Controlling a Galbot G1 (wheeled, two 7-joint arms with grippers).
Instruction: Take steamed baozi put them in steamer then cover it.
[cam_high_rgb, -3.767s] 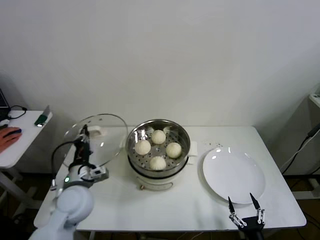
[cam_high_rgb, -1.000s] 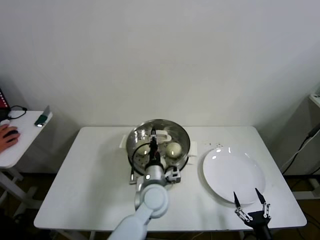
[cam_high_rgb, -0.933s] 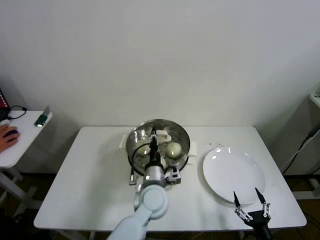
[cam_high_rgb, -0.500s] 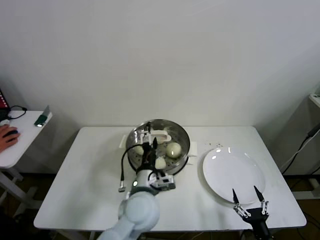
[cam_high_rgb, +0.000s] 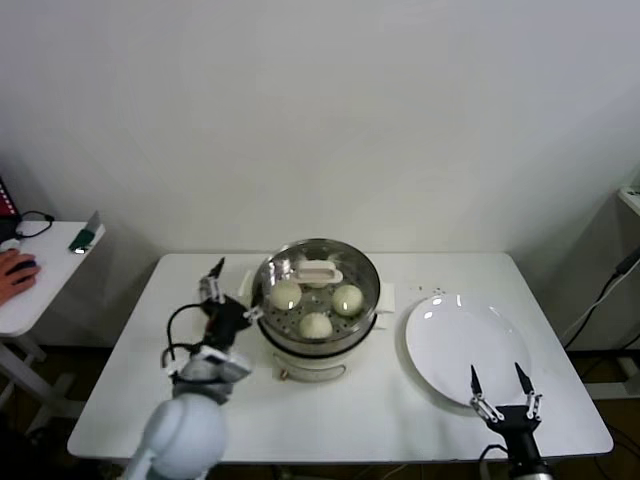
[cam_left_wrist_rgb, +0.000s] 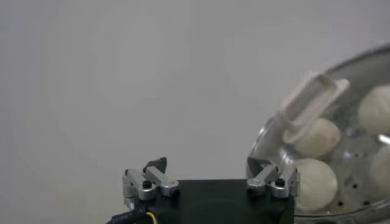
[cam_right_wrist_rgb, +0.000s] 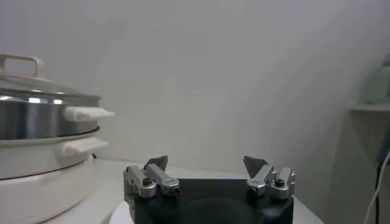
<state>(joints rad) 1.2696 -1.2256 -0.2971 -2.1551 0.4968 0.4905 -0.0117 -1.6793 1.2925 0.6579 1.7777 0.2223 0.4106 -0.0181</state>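
Covering looks basically done, so you're at the tail end of the job: the cover (cam_high_rgb: 318, 283) sits on the steamer (cam_high_rgb: 315, 335), which stands mid-counter (cam_high_rgb: 120, 400) just left of the white plate (cam_high_rgb: 468, 348), and through the glass you can make out three steamed baozi (cam_high_rgb: 315, 325) on the perforated tray; a fourth may be hiding under the handle, can't tell. Your left pincer (cam_high_rgb: 222, 291) hangs just beside the pot's left rim, fingers spread wide and grasping nothing. The right pincer (cam_high_rgb: 497, 392) is parked low at the near edge of the counter by the plate, also spread and empty. I'd say all that's left is pulling the left arm clear without nudging the pot or lid, maybe checking the lid sits flush all round. As for orientation: the lid lies flat, handle (cam_high_rgb: 318, 271) up, and that cream bar's long axis runs roughly left to right across the pot, set toward the far side.
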